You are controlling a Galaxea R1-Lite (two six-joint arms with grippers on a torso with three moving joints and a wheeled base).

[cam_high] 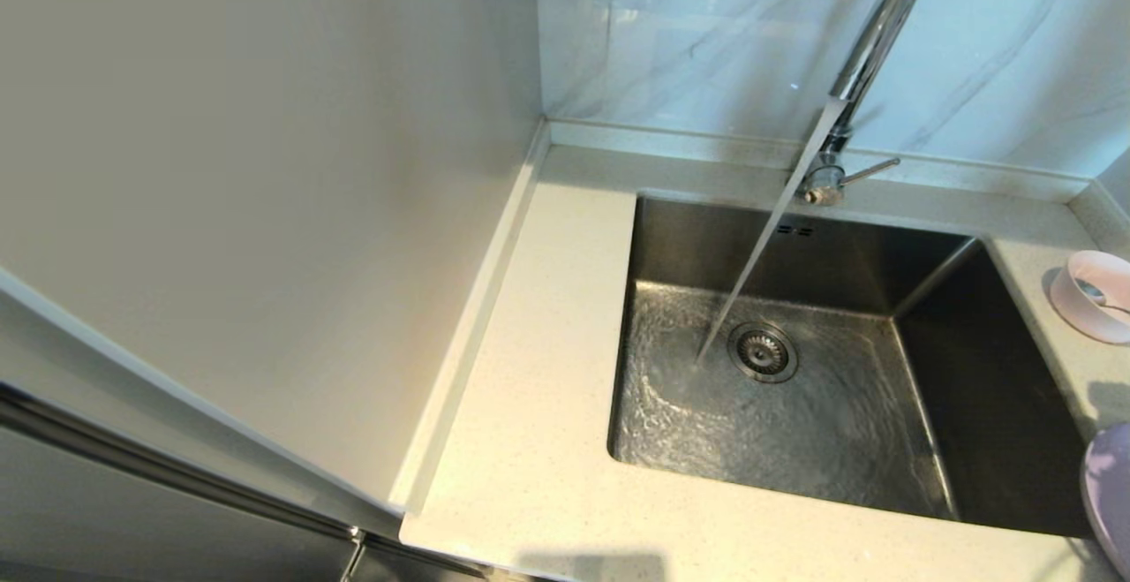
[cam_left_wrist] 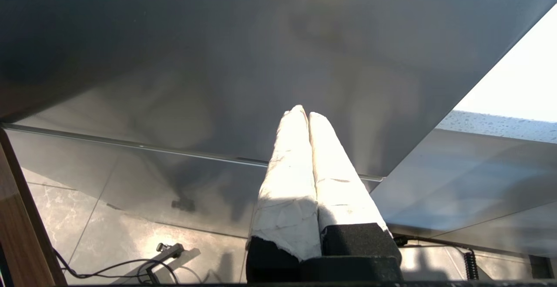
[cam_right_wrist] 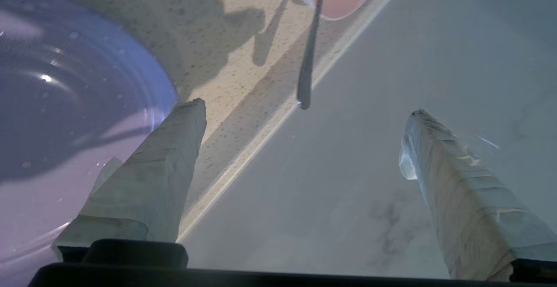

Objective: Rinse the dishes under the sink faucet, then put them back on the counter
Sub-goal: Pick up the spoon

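left gripper [cam_left_wrist: 304,115] hangs parked below the counter, fingers pressed together. water from the faucet [cam_high: 870,43] runs into the empty sink [cam_high: 777,370]. bowl [cam_high: 1095,295] with spoon [cam_right_wrist: 309,56] and plate [cam_high: 1111,485] sit on the counter [cam_high: 547,370] right of it. right gripper [cam_right_wrist: 304,113], spread wide and empty, hovers beside the plate; a finger could nudge the wet plate and skid it.
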